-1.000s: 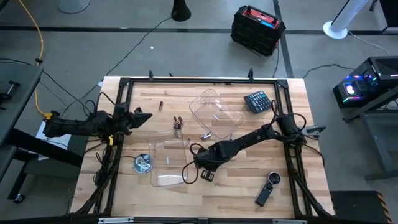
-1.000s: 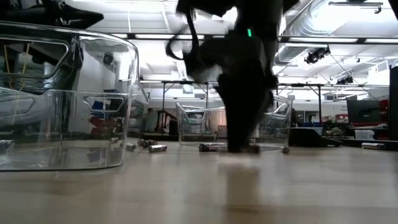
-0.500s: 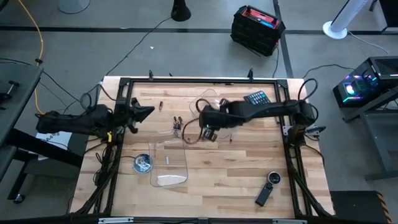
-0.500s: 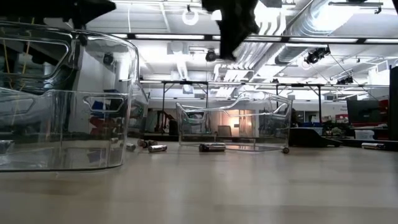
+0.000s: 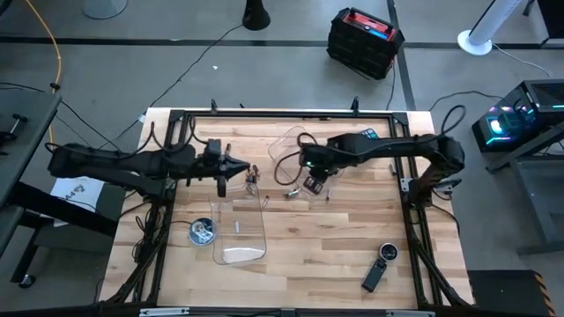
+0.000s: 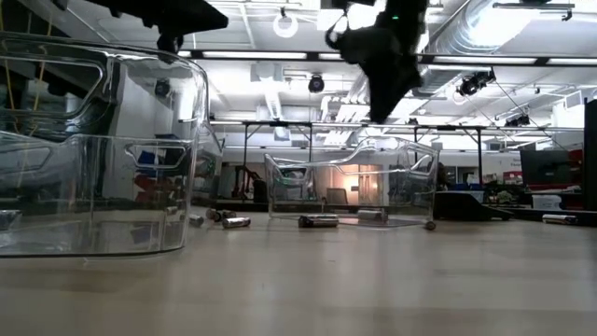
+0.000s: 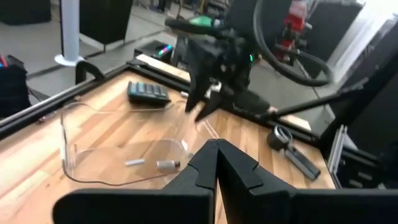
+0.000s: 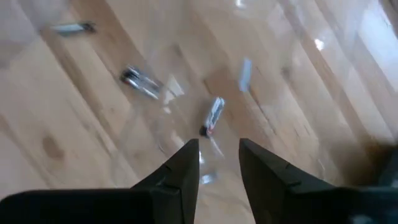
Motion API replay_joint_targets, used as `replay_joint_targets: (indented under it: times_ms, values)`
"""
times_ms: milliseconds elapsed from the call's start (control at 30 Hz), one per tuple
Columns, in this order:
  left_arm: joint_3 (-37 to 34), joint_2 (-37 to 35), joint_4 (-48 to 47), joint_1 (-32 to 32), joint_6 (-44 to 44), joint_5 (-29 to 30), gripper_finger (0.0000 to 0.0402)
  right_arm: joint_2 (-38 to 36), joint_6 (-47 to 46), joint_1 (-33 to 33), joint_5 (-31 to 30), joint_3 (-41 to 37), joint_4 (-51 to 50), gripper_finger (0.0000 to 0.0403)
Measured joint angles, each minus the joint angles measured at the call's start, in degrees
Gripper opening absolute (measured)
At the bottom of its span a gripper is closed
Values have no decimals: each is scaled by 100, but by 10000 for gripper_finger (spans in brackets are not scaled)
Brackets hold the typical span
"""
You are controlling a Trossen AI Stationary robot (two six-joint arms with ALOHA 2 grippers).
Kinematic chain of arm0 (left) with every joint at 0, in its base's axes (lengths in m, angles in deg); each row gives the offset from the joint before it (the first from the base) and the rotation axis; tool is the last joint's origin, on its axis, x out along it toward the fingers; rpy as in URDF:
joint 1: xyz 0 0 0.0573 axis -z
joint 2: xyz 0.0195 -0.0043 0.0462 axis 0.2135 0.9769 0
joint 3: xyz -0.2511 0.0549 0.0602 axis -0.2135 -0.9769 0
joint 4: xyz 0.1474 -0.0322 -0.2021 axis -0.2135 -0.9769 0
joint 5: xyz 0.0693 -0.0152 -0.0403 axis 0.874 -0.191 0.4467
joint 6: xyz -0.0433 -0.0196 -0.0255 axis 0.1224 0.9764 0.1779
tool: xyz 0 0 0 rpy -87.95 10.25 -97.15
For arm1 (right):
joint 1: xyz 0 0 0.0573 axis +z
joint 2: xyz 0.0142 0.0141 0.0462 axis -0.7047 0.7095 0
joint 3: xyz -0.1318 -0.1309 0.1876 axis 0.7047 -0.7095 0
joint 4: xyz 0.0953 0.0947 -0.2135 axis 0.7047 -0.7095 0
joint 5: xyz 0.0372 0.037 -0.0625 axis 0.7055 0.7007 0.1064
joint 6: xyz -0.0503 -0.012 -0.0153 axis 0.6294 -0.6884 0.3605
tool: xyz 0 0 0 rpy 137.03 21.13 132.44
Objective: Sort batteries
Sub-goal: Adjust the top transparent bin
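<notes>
My right gripper (image 5: 313, 183) hangs open, pointing steeply down over the far clear tray (image 5: 295, 139), with nothing between its fingers (image 8: 186, 165). Below it, a small battery (image 8: 213, 116) shows in that tray, also seen as a battery (image 6: 371, 215) on the tray floor in the low view. Other batteries lie on the wood: one (image 5: 226, 148) near the far edge, a few (image 5: 251, 176) between the trays, one (image 5: 291, 190) by the far tray. The near clear tray (image 5: 217, 220) holds one battery (image 5: 236, 226). My left gripper (image 5: 240, 165) is shut and empty, held level above the loose batteries.
A round metal dish (image 5: 202, 231) sits left of the near tray. A calculator (image 5: 363, 141) lies at the far right, and a black oblong gadget (image 5: 379, 269) at the near right. Bare wood lies between the near tray and the gadget.
My right gripper has risen from the table by the near tray, swung toward the far edge over the far tray, and opened. A battery still lies in the far tray. My left gripper has risen and moved toward the table's middle, rolling as it went.
</notes>
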Motion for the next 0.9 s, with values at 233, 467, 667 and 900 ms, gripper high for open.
replay_joint_targets:
  times_ms: [233, 467, 667, 900]
  values:
    - [106, 33, -231, -2, -252, -70, 1, -1546, -1897, 1076, -55, -1255, -7, 61]
    - [108, 32, -215, -21, -506, 361, 1, -1957, -3819, 1650, -212, -2972, 1234, 6]
    - [108, 32, -224, -193, -493, 371, 1, -1603, -3735, 1199, -704, -3324, 2475, 1]
    - [108, 33, -224, -302, -495, 384, 1, -1336, -2940, 500, -681, -3322, 3101, 0]
